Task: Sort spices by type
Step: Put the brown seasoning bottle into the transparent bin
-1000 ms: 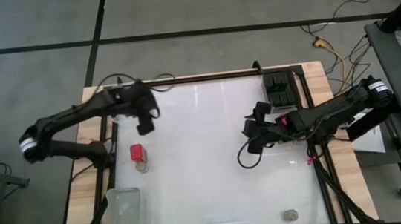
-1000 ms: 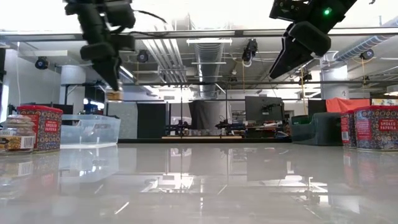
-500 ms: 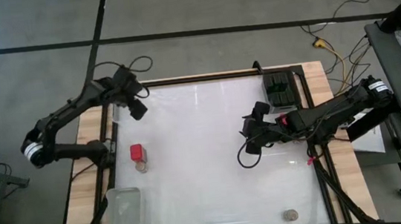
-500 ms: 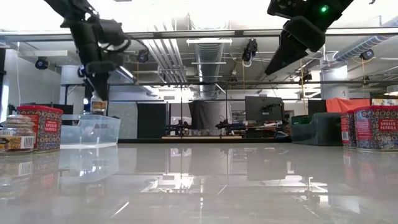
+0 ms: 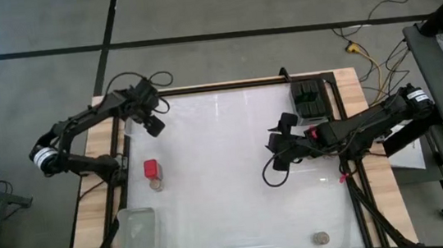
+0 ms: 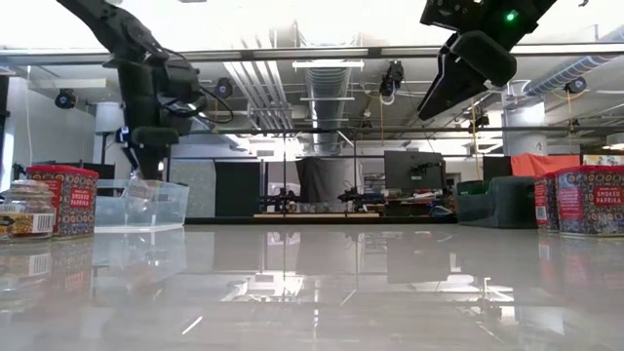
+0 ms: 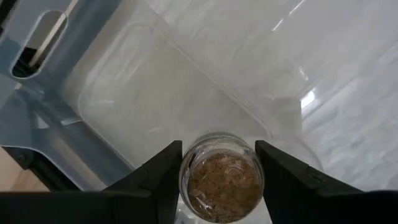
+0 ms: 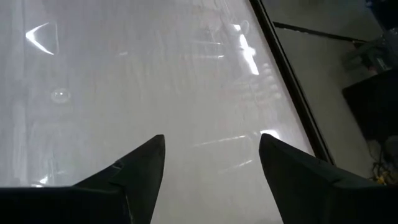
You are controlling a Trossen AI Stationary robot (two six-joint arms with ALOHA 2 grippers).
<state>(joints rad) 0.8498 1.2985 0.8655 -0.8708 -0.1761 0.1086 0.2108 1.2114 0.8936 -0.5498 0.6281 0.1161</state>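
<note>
My left gripper is at the table's far left, shut on a round glass jar of brown spice. It hangs over a clear plastic tray; in the low view the jar is about level with the tray's rim. A red square-topped spice tin and a tan-topped jar stand side by side on the left of the table. Another tan-topped jar stands near the front right. My right gripper hangs open over the right half of the table, nothing between its fingers. My left gripper pinches the jar's round side between its two fingers. The fingers come steeply from above, one on each side. The jar hangs clear of the table over the tray, its brown end facing the wrist camera.
A second clear tray lies at the near left corner. A black holder with dark boxy containers sits at the far right. Red paprika tins show at the low view's right edge. The wide middle of the table is bare.
My left gripper has carried the jar down and toward the table's far left, turning about as it went, and now has it over the clear tray. The gap between its fingers has stayed the same.
</note>
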